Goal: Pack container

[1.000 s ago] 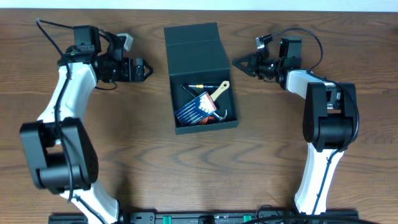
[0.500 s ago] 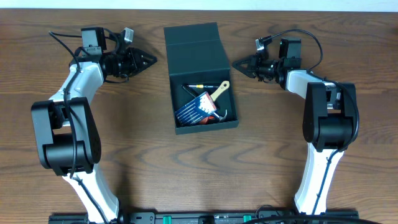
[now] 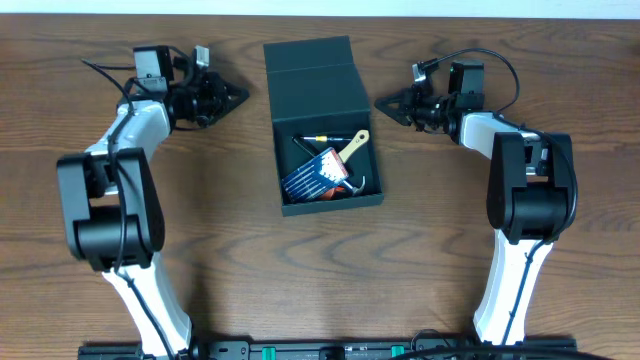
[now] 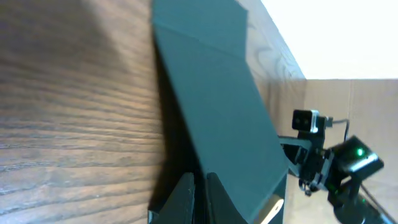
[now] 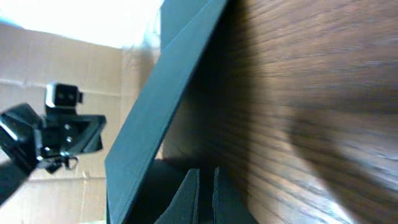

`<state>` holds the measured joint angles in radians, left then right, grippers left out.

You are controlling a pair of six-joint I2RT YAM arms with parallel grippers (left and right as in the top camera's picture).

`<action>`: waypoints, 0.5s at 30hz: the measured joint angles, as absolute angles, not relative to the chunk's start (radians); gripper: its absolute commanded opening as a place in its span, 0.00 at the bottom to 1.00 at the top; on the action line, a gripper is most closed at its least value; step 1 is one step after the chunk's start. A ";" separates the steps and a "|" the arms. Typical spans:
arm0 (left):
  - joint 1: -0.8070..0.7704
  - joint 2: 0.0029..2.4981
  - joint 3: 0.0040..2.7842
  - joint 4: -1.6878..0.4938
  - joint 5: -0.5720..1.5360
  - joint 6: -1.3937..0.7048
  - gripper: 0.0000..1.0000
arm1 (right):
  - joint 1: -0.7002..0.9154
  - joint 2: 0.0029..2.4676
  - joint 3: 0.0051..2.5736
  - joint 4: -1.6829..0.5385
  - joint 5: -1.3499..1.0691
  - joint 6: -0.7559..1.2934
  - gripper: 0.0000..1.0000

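The container (image 3: 335,203), a dark teal-black box, sits mid-table with its flap lid (image 3: 312,68) lying open toward the far side. Inside are a blue screwdriver case (image 3: 315,172), a wooden-handled brush (image 3: 353,146) and a pen (image 3: 330,137). My left gripper (image 3: 241,96) is shut on nothing, its tip pointing at the lid's left edge, a short gap away. From the other side my right gripper (image 3: 379,101) points at the lid's right edge, also shut and empty. The left wrist view has shut fingers (image 4: 186,196) before the lid (image 4: 224,112). Right wrist fingers (image 5: 189,193) face the lid (image 5: 155,93).
Bare wooden tabletop (image 3: 320,270) surrounds the box. The table's far edge (image 3: 320,14) runs just behind the lid and both grippers. Both arm bases stand at the near edge, left (image 3: 150,310) and right (image 3: 510,300).
My left gripper has closed from wide open and swung toward the lid's left edge. The right arm and the box have stayed put.
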<state>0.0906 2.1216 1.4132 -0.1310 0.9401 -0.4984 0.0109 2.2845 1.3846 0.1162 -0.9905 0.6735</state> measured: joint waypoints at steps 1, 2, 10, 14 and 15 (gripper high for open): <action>0.091 2.140 1.413 -0.119 0.944 -0.522 0.05 | 0.011 2.284 1.385 0.114 -0.979 0.684 0.01; 0.091 2.153 1.413 -0.113 0.946 -0.538 0.06 | 0.011 2.284 1.385 0.108 -0.967 0.694 0.01; 0.091 2.224 1.413 -0.007 1.021 -0.690 0.06 | 0.011 2.284 1.385 0.069 -0.911 0.731 0.01; 0.089 2.226 1.413 0.027 1.057 -0.746 0.06 | 0.011 2.284 1.385 0.069 -0.913 0.731 0.01; 0.088 2.226 1.413 0.029 1.065 -0.756 0.06 | 0.012 2.284 1.385 0.069 -0.914 0.731 0.01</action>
